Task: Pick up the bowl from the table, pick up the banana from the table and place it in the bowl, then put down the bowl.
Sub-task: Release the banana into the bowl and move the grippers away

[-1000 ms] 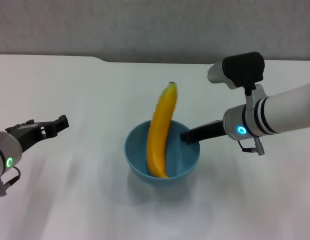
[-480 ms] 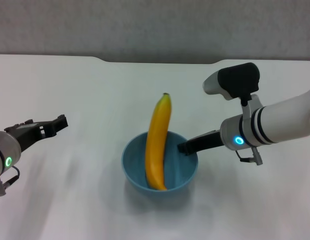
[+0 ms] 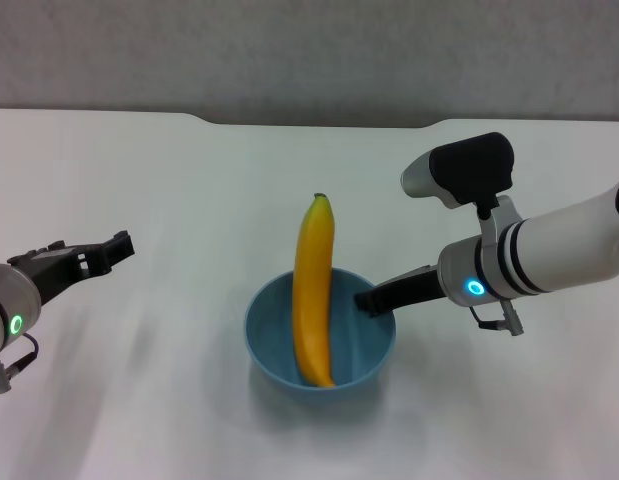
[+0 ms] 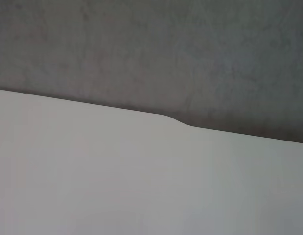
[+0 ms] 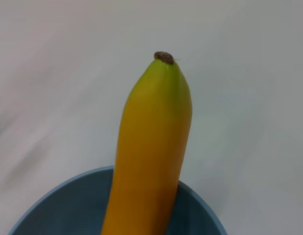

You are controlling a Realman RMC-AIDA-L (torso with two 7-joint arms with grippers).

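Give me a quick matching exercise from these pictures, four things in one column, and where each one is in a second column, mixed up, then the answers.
1. banana
2. bowl
3. right gripper
4. left gripper

A. off to the robot's left, away from the bowl
B. at the bowl's rim on the robot's right
C. leaning in the bowl, tip past the rim
D. middle of the table

Pairs: 1-C, 2-D, 3-B, 4-A

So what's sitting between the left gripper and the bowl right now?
Nothing: in the head view, only bare white table lies between the left gripper and the bowl.
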